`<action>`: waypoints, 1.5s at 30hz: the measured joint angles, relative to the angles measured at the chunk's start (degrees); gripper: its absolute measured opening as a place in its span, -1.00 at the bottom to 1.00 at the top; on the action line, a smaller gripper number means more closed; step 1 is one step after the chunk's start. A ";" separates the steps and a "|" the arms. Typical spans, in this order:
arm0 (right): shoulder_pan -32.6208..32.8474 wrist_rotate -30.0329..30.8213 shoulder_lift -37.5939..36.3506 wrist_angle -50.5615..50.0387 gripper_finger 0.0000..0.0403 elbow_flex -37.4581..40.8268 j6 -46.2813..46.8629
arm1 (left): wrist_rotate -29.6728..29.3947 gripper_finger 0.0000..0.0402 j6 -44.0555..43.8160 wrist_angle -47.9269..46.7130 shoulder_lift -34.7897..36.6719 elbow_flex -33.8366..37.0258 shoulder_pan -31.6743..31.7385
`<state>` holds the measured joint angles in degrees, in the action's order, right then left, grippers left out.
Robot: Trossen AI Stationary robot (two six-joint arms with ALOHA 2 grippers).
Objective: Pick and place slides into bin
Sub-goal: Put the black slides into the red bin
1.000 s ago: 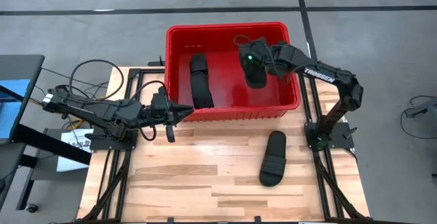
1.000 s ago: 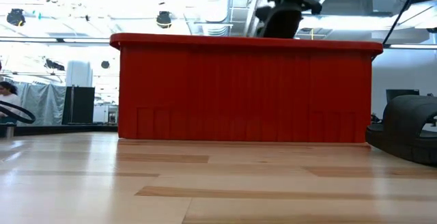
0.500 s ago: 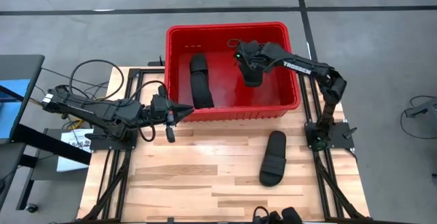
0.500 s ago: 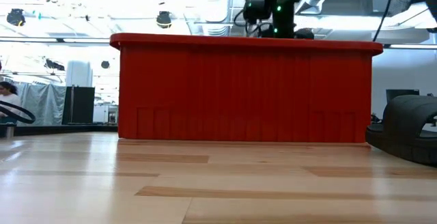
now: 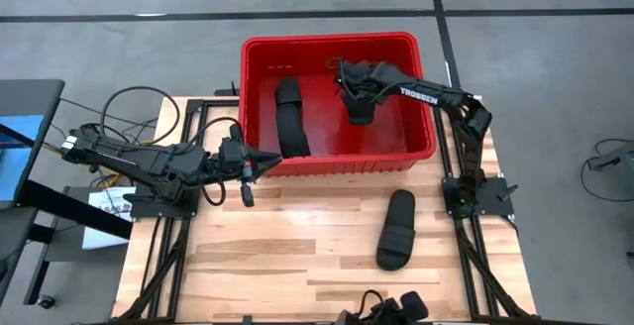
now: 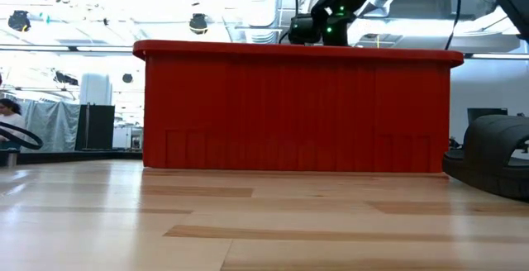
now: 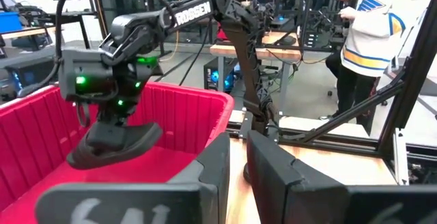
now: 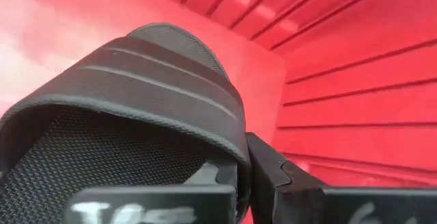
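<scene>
The red bin stands at the table's far side. One black slide lies flat on its floor at the left. My right gripper reaches down into the bin, shut on a second slide, which the bin's wall hides in the low view. A third slide lies sole down on the table, right of centre. My left gripper waits level outside the bin's near wall, its fingers a narrow gap apart with nothing between them. My right gripper pinches the slide's strap at its side edge, one finger under the strap and one outside. The fingers slant down from the table's right. The slide hangs tilted below them over the bin floor; whether its low end touches, I cannot tell.
Bare wood spreads in front of the bin. A dark thing shows at the table's near edge. Cables lie by the left arm's base. A person stands beyond the table's right side.
My right gripper has sunk from above the rim into the bin and gone a little toward the bin's left, tipping further down. The slide it holds has gone down with it and no longer shows over the rim in the low view.
</scene>
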<state>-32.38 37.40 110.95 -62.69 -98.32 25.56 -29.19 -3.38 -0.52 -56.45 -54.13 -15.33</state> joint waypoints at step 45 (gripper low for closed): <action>-1.16 -3.10 -0.02 1.94 -0.75 0.02 -10.83 | 0.15 -0.79 -0.85 -1.55 -0.02 0.00 0.00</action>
<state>-33.54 34.30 110.93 -60.75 -98.30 14.73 -29.04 -4.23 -2.07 -56.47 -54.13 -15.33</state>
